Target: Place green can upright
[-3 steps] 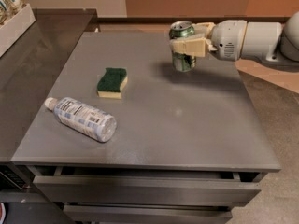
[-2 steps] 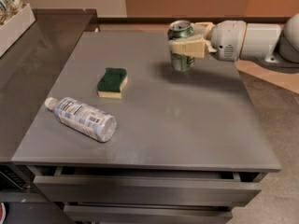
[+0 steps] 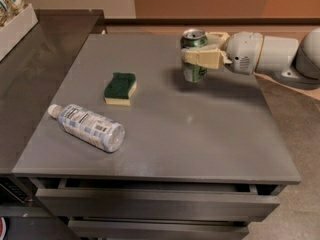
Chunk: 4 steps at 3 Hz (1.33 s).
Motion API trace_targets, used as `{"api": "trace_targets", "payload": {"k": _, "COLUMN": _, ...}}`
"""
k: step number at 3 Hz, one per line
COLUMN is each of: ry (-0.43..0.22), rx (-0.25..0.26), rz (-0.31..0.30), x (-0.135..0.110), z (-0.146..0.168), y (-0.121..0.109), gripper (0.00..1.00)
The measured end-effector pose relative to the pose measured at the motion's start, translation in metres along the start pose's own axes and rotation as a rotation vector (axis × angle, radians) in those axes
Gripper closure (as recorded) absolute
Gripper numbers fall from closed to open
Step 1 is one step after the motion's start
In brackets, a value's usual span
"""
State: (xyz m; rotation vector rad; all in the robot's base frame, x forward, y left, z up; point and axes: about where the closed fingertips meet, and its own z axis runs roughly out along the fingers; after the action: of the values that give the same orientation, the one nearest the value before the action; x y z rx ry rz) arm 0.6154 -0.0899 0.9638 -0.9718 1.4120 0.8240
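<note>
The green can [image 3: 193, 40] stands upright at the far right of the grey table [image 3: 165, 114], its silver top facing up. My gripper [image 3: 196, 57] reaches in from the right on a white arm [image 3: 265, 54]. Its cream fingers [image 3: 202, 58] are closed around the can's middle. The can's base is at or just above the tabletop; I cannot tell if it touches.
A green-and-yellow sponge [image 3: 120, 88] lies left of centre. A clear plastic bottle [image 3: 87, 127] with a white label lies on its side near the front left. A darker counter [image 3: 30, 79] adjoins on the left. Drawers [image 3: 155, 204] sit below the front edge.
The can and gripper have shifted very slightly down; otherwise nothing has visibly changed.
</note>
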Motion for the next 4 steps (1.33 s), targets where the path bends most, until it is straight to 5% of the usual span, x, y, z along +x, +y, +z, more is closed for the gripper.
{"api": "trace_targets", "payload": {"k": 3, "ry": -0.077, "rx": 0.013, "rz": 0.09, "x": 0.027, "z": -0.007, "y": 0.001, "gripper": 1.0}}
{"api": "trace_targets", "payload": {"k": 4, "ry": -0.124, "rx": 0.012, "rz": 0.087, "x": 0.029, "z": -0.009, "y": 0.0, "gripper": 0.82}}
